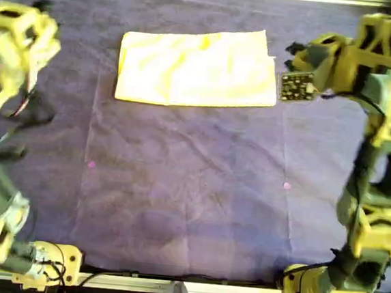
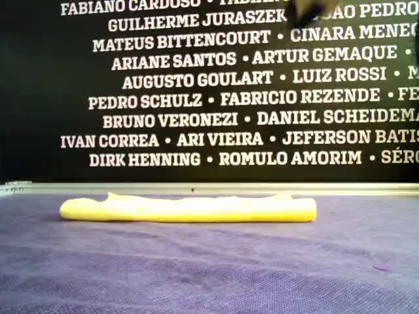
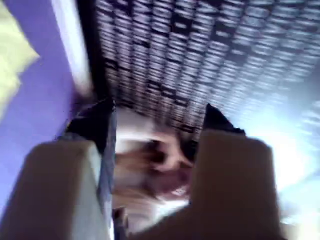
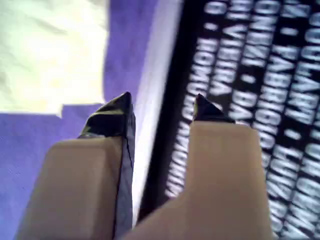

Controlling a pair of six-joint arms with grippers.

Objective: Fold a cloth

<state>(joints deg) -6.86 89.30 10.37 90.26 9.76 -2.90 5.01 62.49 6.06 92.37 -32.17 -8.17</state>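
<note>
Cloth [image 1: 197,68] lies flat on the purple cover [image 1: 191,201], toward the far rail in the overhead view; already doubled into a long strip, long edges running side to side. Exterior view shows it as a low yellow band [image 2: 190,209] with a rolled-looking near edge, in front of the name wall [image 2: 236,98].

Right gripper [image 4: 162,112]: jaws parted, nothing between them, raised off the table just beside the cloth's end at the overhead view's right [image 1: 292,55].

Left gripper [image 3: 157,117]: jaws also apart and empty, aimed up at the wall; arm well clear at the overhead view's left.

Judgement: one fold made, a second crosswise fold probably next. To do it well:
- drop low, pinch both layers at one short end's corners, not the top layer alone
- lift only enough to clear, carry across, match edges
- thin fabric, likely to drag and bunch if pulled along the cover
- let go only once the edges lie square
</note>
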